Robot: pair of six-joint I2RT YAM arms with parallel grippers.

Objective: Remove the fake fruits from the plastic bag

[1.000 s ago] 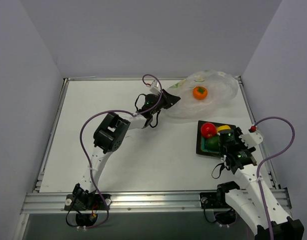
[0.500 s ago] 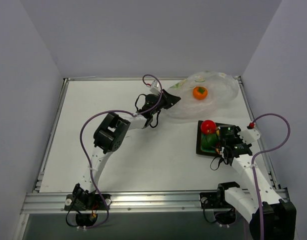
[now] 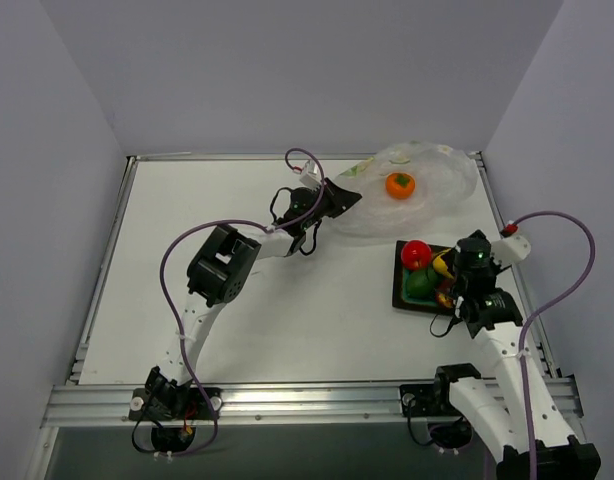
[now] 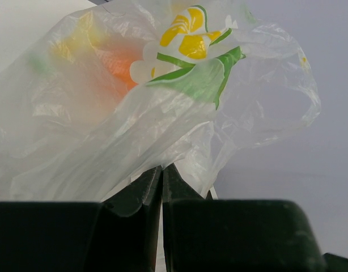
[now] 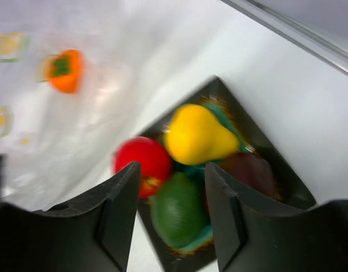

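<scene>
**Orange fruit was the last one in the bag: four out, one to go**

Four of the fake fruits sat in the dark tray (image 5: pixel 293 190) on the right side of the worktop (image 3: pixel 167 200), close to the right arm. They were the red fruit (image 5: pixel 141 161), yellow pear (image 5: pixel 199 136), green fruit (image 5: pixel 178 209) and dark red fruit (image 5: pixel 250 173), packed against each other.

The orange fruit (image 3: pixel 400 185) lay inside the plastic bag (image 3: pixel 437 200) at the far right corner. It showed through the film and was well apart from the tray. I couldn't make out any other fruit in the bag. The yellow and green patches on the film in the left wrist view looked like print, not fruit.

Left pincer (image 4: pixel 161 173) was fully closed, pinching a fold of film at the bag's left end.

Right pincer (image 5: pixel 173 170) hovered over the tray with its jaws roughly half apart and nothing between them. The fruits showed below the gap, with no contact that I could see.

My read was that the task was mostly done. What remained was for the right arm to go from the tray to the far side, get into the bag and lift the orange fruit out. The tray looked crowded, so a fifth fruit would have been a tight fit. I couldn't tell from these views whether the bag's mouth faced the right arm.
</scene>
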